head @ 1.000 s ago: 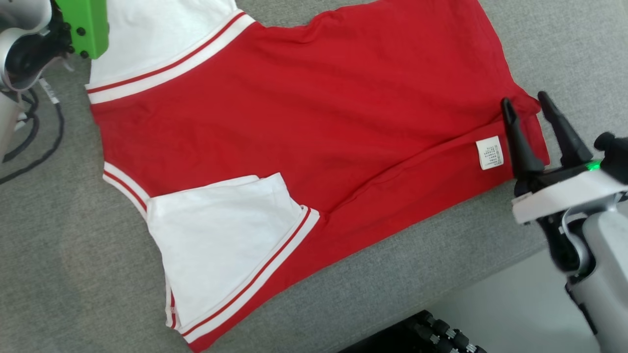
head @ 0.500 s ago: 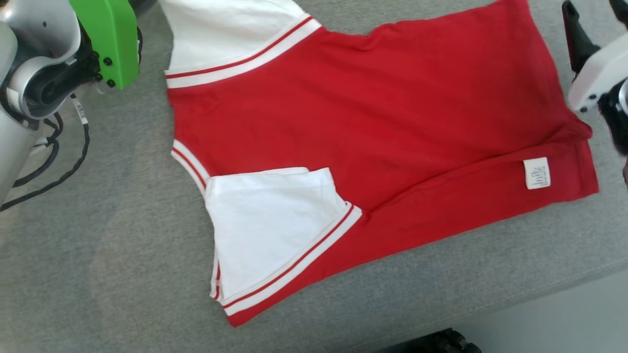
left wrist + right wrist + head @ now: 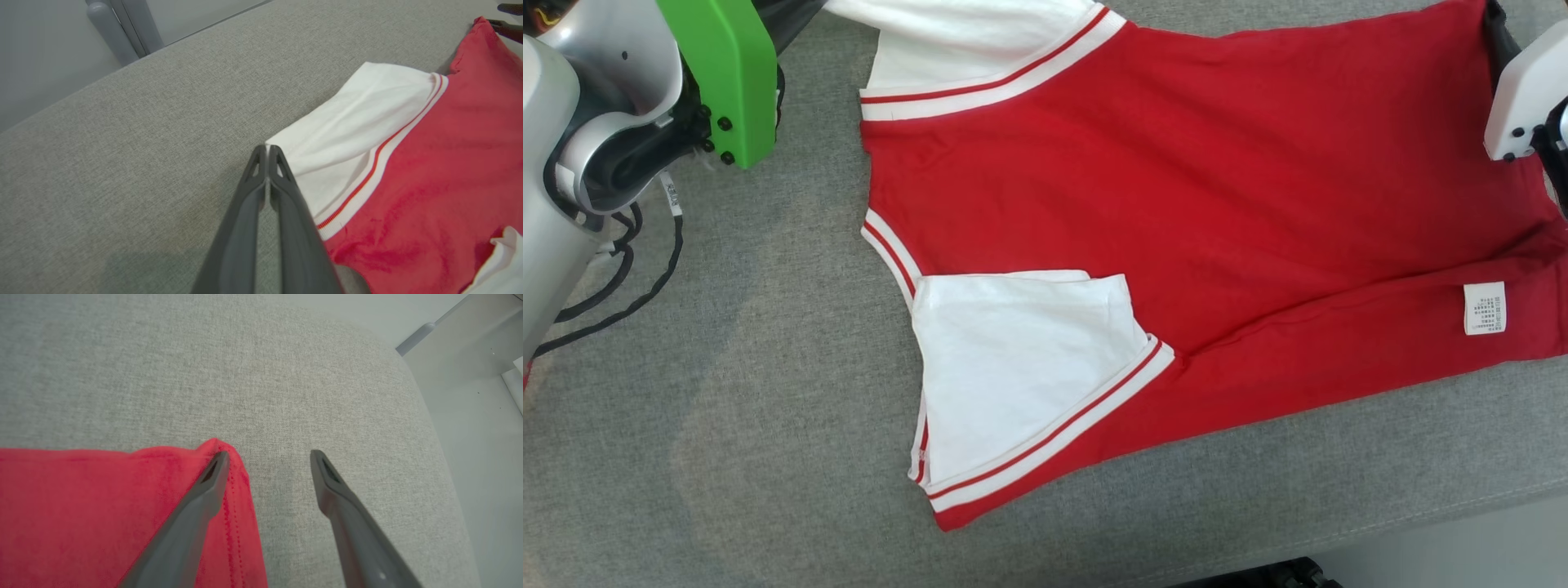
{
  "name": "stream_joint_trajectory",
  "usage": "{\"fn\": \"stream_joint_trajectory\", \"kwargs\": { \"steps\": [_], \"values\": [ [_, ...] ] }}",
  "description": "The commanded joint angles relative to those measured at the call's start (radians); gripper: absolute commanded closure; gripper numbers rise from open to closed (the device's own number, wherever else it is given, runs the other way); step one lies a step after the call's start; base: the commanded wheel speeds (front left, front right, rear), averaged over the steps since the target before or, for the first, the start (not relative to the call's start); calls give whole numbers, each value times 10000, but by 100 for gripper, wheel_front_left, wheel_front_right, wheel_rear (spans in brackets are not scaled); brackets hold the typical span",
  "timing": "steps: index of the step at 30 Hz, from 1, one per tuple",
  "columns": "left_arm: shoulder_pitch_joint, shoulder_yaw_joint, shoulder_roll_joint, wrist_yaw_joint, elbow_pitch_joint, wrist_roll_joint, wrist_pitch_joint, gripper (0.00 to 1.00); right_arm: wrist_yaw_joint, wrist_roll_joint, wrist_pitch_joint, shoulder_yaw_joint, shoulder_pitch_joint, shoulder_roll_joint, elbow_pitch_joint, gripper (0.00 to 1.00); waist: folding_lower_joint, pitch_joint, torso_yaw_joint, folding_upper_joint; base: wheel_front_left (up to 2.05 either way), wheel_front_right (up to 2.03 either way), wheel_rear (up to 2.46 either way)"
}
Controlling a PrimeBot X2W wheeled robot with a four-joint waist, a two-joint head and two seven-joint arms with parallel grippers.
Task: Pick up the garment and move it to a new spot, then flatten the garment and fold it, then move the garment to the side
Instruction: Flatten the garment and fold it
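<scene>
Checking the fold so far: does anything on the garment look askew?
Yes. The near sleeve lies folded over the garment at a slant, while the far sleeve sticks out; a care label faces up.

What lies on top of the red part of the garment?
A white sleeve is folded onto the red body, and a small white label sits near the hem edge. The red cloth under that sleeve is covered, so its state cannot be seen.
</scene>
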Motion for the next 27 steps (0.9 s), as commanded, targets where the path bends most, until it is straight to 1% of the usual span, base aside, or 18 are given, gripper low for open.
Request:
{"fn": "stream_joint_trajectory", "kwargs": {
  "steps": [1,4,12,13,14,15,16,17,18,19,24,27],
  "values": [
    [-89,-24,100,-33,7,-96,-60,100,-19,68,13,44,-94,45,91,0,0,9,4,-1,0,0,0],
    [-114,-82,115,-33,53,-119,-73,100,-19,266,-13,141,-141,218,176,0,0,-9,-27,-1,0,0,0],
    [-182,-244,-16,-33,108,-155,-203,100,-19,553,137,573,-232,107,451,0,0,4,68,-1,0,0,0],
    [-183,-279,-22,-33,119,-153,-229,100,-19,562,188,659,-266,86,470,4,0,8,86,-1,0,0,0],
    [-186,-302,-28,-33,127,-160,-261,100,-16,559,213,738,-295,58,465,11,0,11,99,-1,0,0,0],
    [-180,-332,-32,-33,145,-186,-271,100,-15,602,244,854,-328,50,453,29,0,11,112,-1,0,0,0],
    [-179,-354,-33,-33,154,-188,-289,100,-15,635,296,949,-344,27,441,52,0,11,121,-1,0,0,0],
    [-182,-374,-35,-33,172,-201,-304,100,-15,689,349,1047,-356,-24,445,66,0,11,132,-1,0,0,0],
    [-185,-391,-40,-33,182,-206,-330,100,-15,738,401,1119,-367,-51,443,77,0,10,140,-1,0,0,0],
    [-189,-410,-45,-33,199,-221,-350,100,-18,831,478,1193,-364,-78,455,100,0,9,150,-1,0,0,0],
    [-220,-500,-87,-33,293,-270,-466,100,-18,1106,748,1438,-400,-204,428,100,0,0,204,-1,0,0,0],
    [-275,-562,-106,-33,322,-238,-646,100,-18,1252,678,1476,-483,-339,265,100,0,-31,238,-1,0,0,0]
  ]
}}
